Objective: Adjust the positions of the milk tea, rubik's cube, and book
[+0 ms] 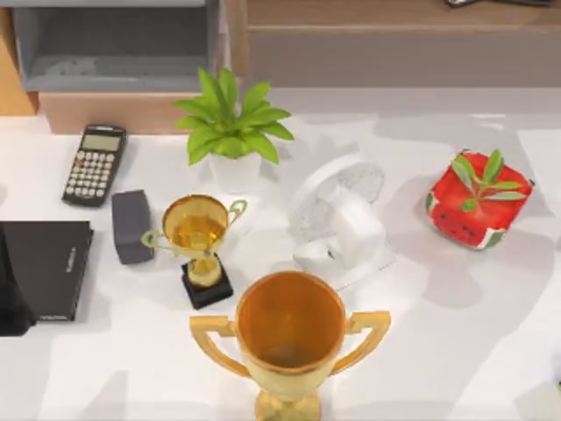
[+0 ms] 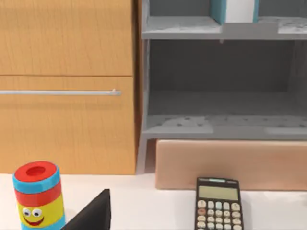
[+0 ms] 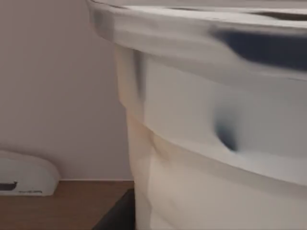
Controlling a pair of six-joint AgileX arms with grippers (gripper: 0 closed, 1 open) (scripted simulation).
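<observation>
the right wrist view sits hard against a pale, ribbed cup (image 3: 211, 143) with a wide lip, probably the milk tea, with a wooden surface (image 3: 72, 201) below it, so the cup appears to be up on a shelf or cabinet top rather than on the white table (image 1: 456, 351). the jaws of the right gripper cannot be told from these views, nor those of the left. the left wrist view looks level at a grey shelf unit (image 2: 220, 124) beside a wooden cabinet (image 2: 67, 86); in its upper compartment stands the book (image 2: 235, 9), teal cover with white page edges, upright. below it on the table lies a calculator (image 2: 217, 203), and near it a striped toy cylinder (image 2: 37, 194) with a face. the top view shows two gold trophies (image 1: 289, 338), a white fan (image 1: 337, 219), a potted plant (image 1: 230, 127) and a watermelon-patterned pot (image 1: 478, 202); no rubik's cube can be identified. judged step: placing or releasing the cup. keep the cup vertical, lower until its base bears fully on the wood, then open and retreat straight back so the lip is not dragged.
</observation>
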